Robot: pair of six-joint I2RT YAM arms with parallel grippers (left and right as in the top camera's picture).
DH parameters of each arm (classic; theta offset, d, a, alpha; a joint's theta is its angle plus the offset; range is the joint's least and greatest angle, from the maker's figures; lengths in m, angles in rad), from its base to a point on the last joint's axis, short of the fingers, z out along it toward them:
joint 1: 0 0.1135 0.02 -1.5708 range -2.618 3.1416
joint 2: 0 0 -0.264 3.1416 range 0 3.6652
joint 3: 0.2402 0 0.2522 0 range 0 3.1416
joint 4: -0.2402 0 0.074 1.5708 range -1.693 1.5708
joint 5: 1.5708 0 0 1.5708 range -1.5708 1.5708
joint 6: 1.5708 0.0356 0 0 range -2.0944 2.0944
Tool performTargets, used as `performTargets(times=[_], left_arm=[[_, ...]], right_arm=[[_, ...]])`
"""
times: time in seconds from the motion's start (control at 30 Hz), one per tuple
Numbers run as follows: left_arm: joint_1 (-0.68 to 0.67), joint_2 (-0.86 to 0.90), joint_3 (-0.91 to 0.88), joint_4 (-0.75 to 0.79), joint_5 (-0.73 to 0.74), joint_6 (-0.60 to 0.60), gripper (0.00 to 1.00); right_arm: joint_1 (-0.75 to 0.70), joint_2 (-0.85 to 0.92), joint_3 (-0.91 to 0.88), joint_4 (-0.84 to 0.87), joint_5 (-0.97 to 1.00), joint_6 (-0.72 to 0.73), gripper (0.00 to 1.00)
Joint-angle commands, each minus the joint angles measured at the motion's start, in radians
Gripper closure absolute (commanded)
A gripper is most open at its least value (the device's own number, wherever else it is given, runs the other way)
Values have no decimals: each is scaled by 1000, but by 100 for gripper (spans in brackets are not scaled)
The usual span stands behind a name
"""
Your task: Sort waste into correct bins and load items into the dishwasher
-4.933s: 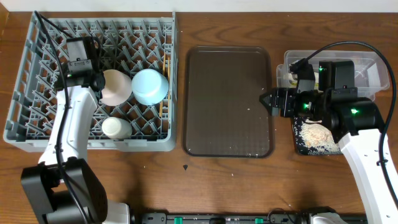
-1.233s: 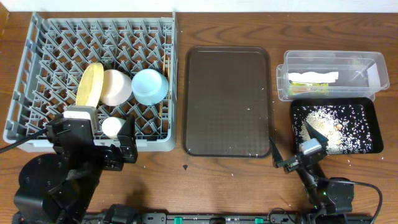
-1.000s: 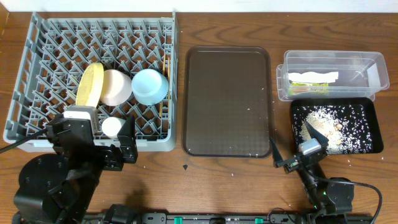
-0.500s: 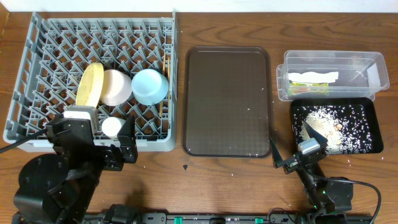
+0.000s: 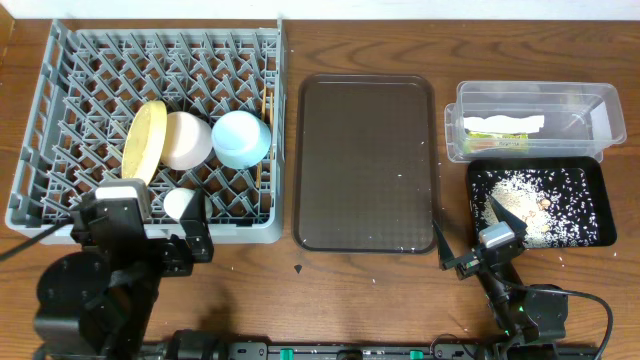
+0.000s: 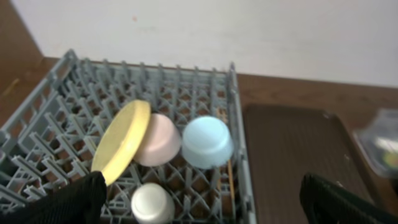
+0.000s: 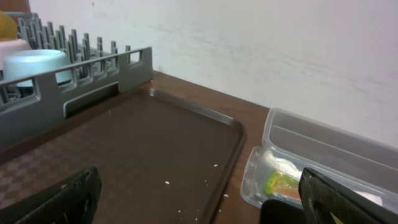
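rack (image 5: 30,130) left, dishes (image 5: 240,138) inside | serving tray (image 5: 366,160) centre | tub (image 5: 530,89) behind bin tray (image 5: 600,226), right

I have both arms tucked back at the near edge of the surface, the left arm (image 5: 95,300) high on its side and the right arm (image 5: 525,312) low on the other. The left claw (image 6: 200,205) and the right claw (image 7: 202,205) stand with jaws spread wide, gripping nothing.
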Motion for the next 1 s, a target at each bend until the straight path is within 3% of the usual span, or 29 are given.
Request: performTargets(times=[0.0,0.27,0.4,0.83,0.97], left_arm=[[63,-82,-180,120,73,8,0],[65,-330,-666,604,64,8,1],[65,-425,-851,759,19,-3,1],[66,-573,-1130,924,7,-9,1],[66,-573,-1136,888,8,-8,1]], right_arm=[[-11,-5,-1,-5,8,-14,1],[-11,-6,-1,-5,8,-14,1],[-11,-5,-1,-5,8,-14,1],[-11,-5,-1,-5,8,-15,1],[-11,-5,-1,-5,8,-14,1]])
